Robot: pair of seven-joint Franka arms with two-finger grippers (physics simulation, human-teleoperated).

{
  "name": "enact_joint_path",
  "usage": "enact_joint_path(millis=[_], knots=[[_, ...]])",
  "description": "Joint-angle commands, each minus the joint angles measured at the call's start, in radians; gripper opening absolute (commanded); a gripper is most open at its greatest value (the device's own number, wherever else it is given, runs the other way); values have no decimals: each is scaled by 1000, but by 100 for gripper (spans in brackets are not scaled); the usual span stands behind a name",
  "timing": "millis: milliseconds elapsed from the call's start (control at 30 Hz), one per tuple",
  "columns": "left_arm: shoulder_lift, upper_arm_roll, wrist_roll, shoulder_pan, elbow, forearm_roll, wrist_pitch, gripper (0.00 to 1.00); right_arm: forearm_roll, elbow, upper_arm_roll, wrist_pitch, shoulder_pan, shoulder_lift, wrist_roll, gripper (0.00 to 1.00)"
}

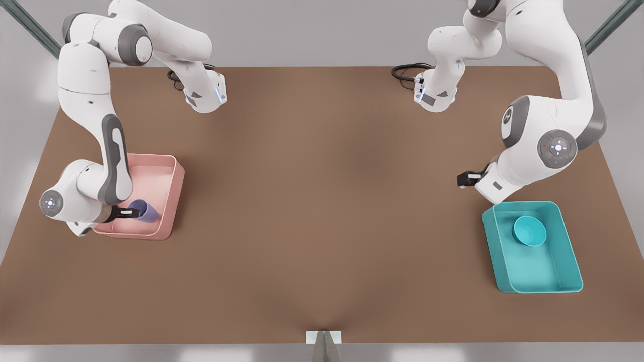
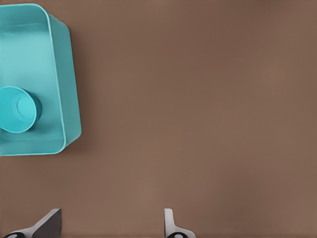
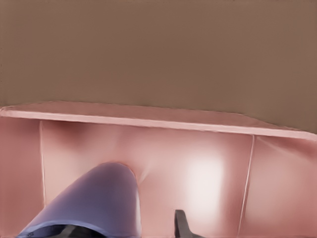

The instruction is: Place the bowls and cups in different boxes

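The lavender-blue cup [image 1: 147,211] lies tilted inside the pale pink box [image 1: 171,201] at the front view's left. My right gripper [image 1: 130,212] is at the cup's mouth, low inside this box. In the right wrist view the cup [image 3: 94,198] sits a little apart from one fingertip [image 3: 181,224], so the jaws stand open. The teal bowl [image 1: 529,231] rests in the teal box [image 1: 548,274] at the front view's right. My left gripper [image 1: 465,178] hovers open over bare table beside that box, with the bowl [image 2: 17,109] and box [image 2: 64,99] off to one side.
The brown table [image 1: 322,201] stretches wide between the two boxes. Both arm bases stand at the far edge with cables [image 1: 405,73]. A small white bracket [image 1: 323,338] sits at the near edge.
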Motion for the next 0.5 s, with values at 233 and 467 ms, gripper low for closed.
enact_joint_path(millis=[233,467], knots=[[14,0,18,5,-1,11,18,100,49,156,2,-427,34,-162,-111,100],[14,0,18,7,1,12,18,100,-20,323,3,-640,187,-375,261,100]])
